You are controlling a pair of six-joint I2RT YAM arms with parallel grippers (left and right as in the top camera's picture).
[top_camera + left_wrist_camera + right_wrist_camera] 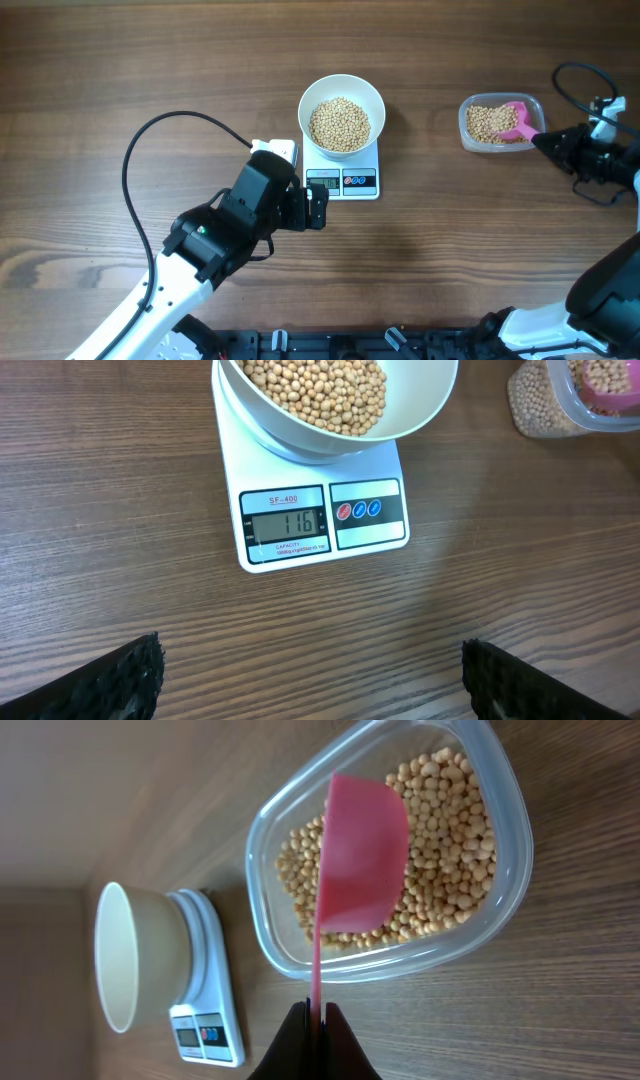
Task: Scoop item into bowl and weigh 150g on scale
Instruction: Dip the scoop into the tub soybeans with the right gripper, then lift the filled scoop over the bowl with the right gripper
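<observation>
scoop point(362, 860) handle is being pinched tight by the right gripper point(316, 1020), cup being held just past its fingertips over the beans point(440, 830) in the tub point(420, 960); left gripper point(315, 208) is being held wide, scale point(230, 470) and bowl point(420, 410) just ahead of it

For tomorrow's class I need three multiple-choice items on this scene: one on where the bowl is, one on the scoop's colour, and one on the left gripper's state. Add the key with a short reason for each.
1. Where is the bowl relative to the scale?
A. beside it
B. on top of it
C. behind it, apart

2. What colour is the scoop?
A. pink
B. blue
C. green

3. The left gripper is:
A. shut on the scoop
B. shut on the bowl
C. open, holding nothing

Key:
1 B: the bowl rests on the scale's platform.
2 A: the right wrist view shows the scoop as pink.
3 C: its jaws stand wide apart with nothing between them.
</observation>
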